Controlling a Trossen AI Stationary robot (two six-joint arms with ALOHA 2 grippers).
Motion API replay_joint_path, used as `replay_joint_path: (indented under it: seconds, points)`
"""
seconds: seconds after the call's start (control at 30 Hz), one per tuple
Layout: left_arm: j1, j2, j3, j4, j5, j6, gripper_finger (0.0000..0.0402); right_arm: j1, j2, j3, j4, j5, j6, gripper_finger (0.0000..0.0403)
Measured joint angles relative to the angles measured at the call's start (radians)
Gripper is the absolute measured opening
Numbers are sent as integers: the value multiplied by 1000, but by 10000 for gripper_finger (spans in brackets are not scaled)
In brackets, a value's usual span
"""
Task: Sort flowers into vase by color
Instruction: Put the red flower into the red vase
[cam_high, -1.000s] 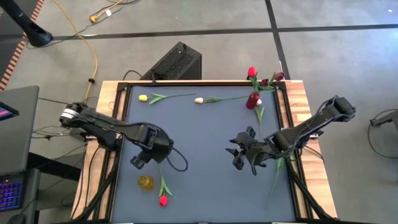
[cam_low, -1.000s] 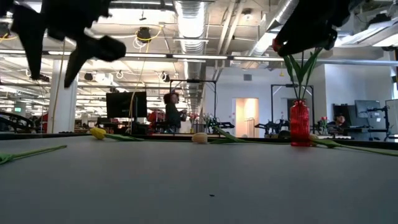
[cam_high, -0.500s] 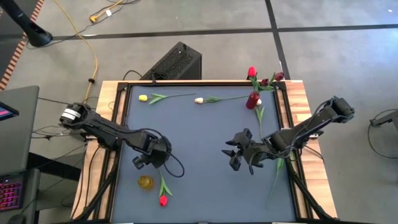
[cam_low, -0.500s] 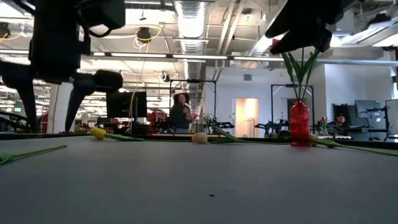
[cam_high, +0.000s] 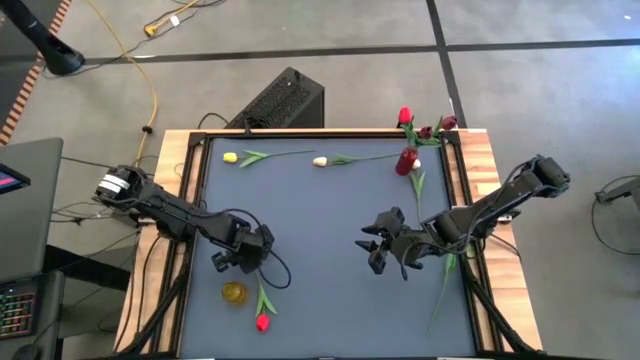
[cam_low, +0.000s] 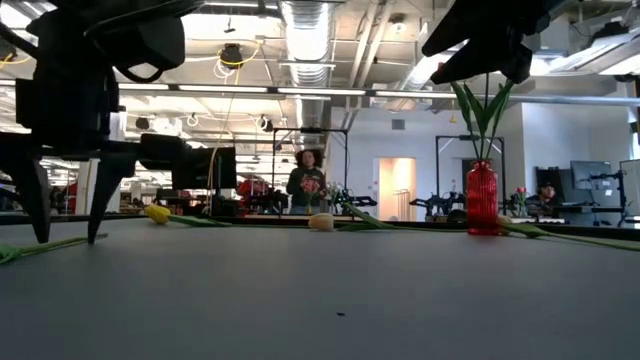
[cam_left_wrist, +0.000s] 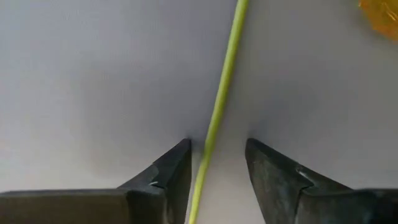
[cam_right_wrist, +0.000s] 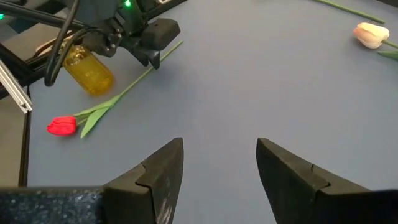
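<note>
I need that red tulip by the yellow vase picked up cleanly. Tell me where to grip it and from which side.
Grip the bare green stem, away from the leaves and the red tulip's bud. It lies flat on the table, so come straight down from above. The left gripper is already placed so, open, one of its fingers on each side of the stem. The yellow vase stands close, so stay on the stem's far end.

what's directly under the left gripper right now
The green stem of the red tulip lies on the table between the left gripper's open fingers. In the high view the gripper covers that part of the stem.
</note>
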Motion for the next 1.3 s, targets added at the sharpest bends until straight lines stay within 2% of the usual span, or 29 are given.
replay_joint_path:
  seconds: [0.5, 0.7, 0.9, 1.3]
  points:
    - [1, -1, -27, 38, 20, -18, 11, 0, 0, 0, -1, 1, 2, 227]
    - [1, 3, 5, 34, 1, -38, 2, 0, 0, 0, -5, 1, 2, 227]
    - [15, 4, 132, 50, -134, -11, 0, 0, -1, 0, -41, 1, 0, 227]
    - [122, -5, 458, 54, -142, -97, 0, 3, -75, 0, -155, -52, 2, 227]
